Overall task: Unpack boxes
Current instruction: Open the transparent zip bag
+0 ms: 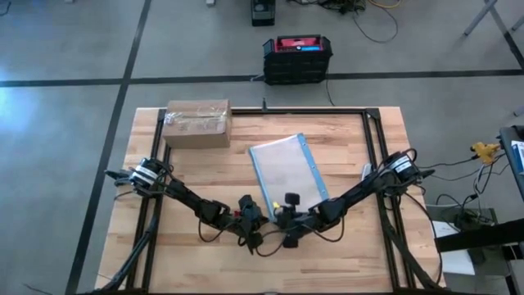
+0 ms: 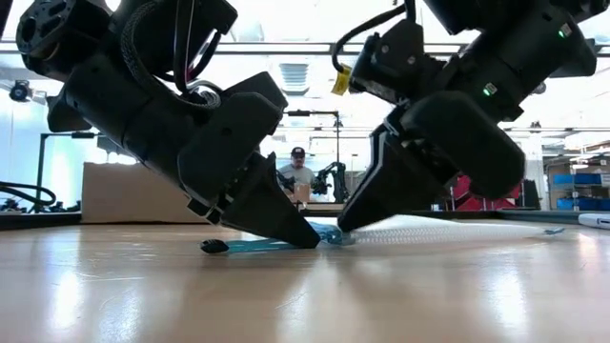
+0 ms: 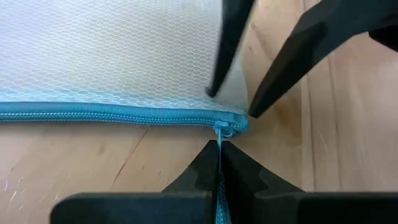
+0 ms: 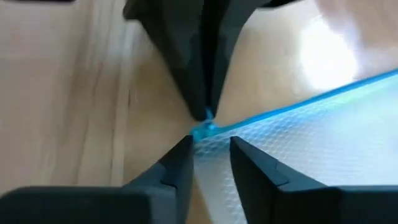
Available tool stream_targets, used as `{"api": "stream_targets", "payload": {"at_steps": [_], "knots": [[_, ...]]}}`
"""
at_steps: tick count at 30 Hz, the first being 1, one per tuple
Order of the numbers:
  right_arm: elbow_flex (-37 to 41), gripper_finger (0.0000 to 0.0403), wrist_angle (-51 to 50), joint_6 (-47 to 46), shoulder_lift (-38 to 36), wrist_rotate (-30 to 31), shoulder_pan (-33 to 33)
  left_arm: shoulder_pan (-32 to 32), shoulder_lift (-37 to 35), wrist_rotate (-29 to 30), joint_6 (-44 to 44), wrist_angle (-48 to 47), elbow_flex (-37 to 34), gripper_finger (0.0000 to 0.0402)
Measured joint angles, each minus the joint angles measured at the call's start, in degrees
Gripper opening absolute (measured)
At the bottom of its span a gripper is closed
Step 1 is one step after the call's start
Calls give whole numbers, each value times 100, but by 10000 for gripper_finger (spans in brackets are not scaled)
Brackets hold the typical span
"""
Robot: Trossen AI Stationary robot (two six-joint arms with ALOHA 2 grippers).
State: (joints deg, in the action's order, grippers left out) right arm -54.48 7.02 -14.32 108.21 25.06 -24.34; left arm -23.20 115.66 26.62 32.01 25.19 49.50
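The blue zipper pull [image 3: 219, 134] of the mesh pouch [image 1: 286, 172] is clamped by the left gripper [image 3: 219, 146]; the right gripper [image 4: 210, 146] is closing at the pouch's corner.

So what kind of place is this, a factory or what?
Probably a robotics lab or workshop: a wooden worktable on a grey concrete floor with taped lines, loose cables, and more equipment behind a person.
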Motion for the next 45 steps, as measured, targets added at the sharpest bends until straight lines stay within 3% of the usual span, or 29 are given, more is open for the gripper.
{"api": "stream_targets", "payload": {"at_steps": [3, 5, 23, 32, 45], "knots": [[0, 21, -43, -139, 101, 1, -1, 0, 0, 4, -35, 9, 0, 0], [-2, 8, -17, -132, 169, 4, 4, 0, -7, 13, -96, 11, 0, 0], [-15, 0, -453, -112, 299, -637, -178, 408, -107, 248, -605, -28, -20, 0], [-1, 0, -921, -123, 25, -785, -447, 1028, -254, 170, -699, -824, -66, 0], [13, 0, -2496, -1985, -582, -1041, -1393, 1926, -354, 295, -1311, -1342, -166, 0]]}}
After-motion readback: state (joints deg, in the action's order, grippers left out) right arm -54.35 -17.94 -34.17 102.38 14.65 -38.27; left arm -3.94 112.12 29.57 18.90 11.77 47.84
